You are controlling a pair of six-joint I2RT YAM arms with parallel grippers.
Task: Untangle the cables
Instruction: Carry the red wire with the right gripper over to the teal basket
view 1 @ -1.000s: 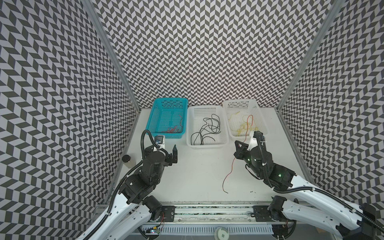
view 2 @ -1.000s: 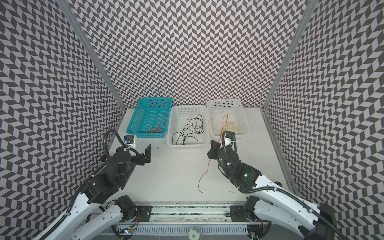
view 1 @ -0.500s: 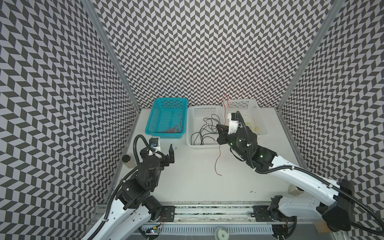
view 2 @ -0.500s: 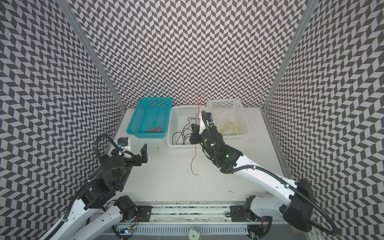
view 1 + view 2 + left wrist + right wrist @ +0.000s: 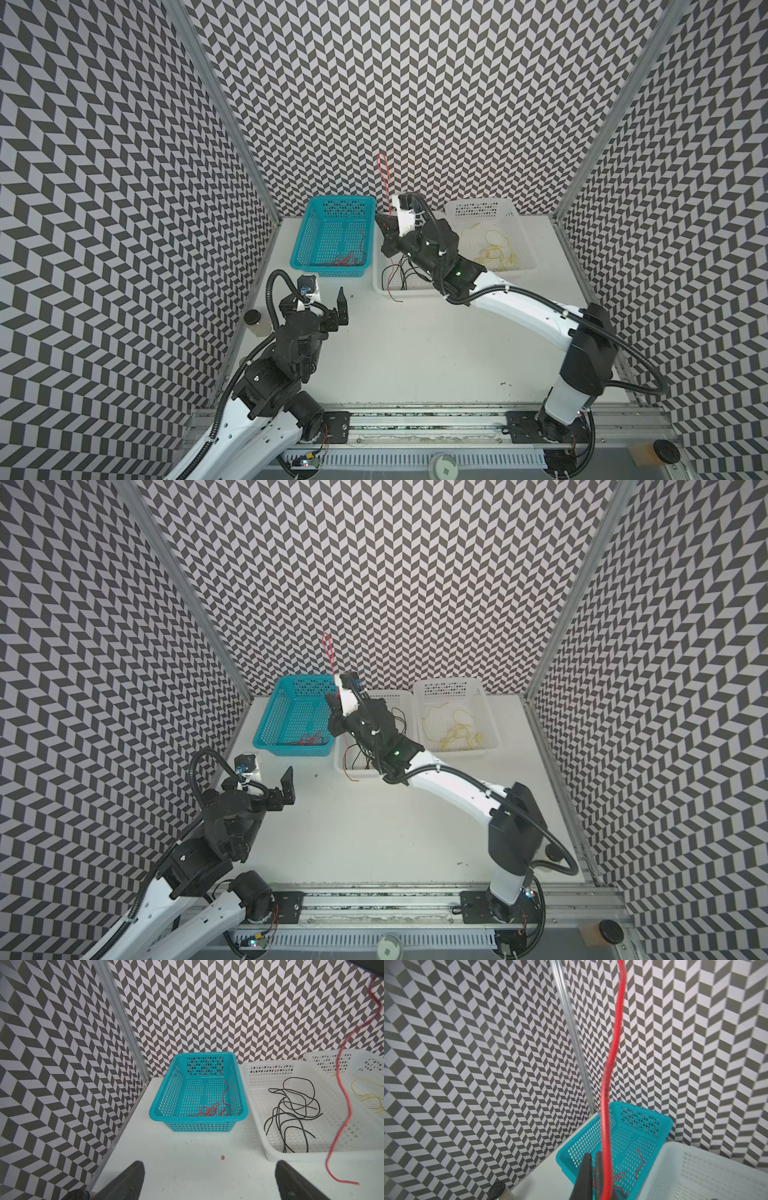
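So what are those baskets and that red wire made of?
The blue basket and the white basket beside it look like moulded plastic, smooth and slightly glossy, with regular slotted walls. The red wire seems plastic-coated: even colour, smooth skin, soft bends. Its core cannot be seen.

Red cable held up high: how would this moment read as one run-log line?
right fingers: shut on red cable | cable: lifted, dangling | where: near teal basket | left fingers: open, empty
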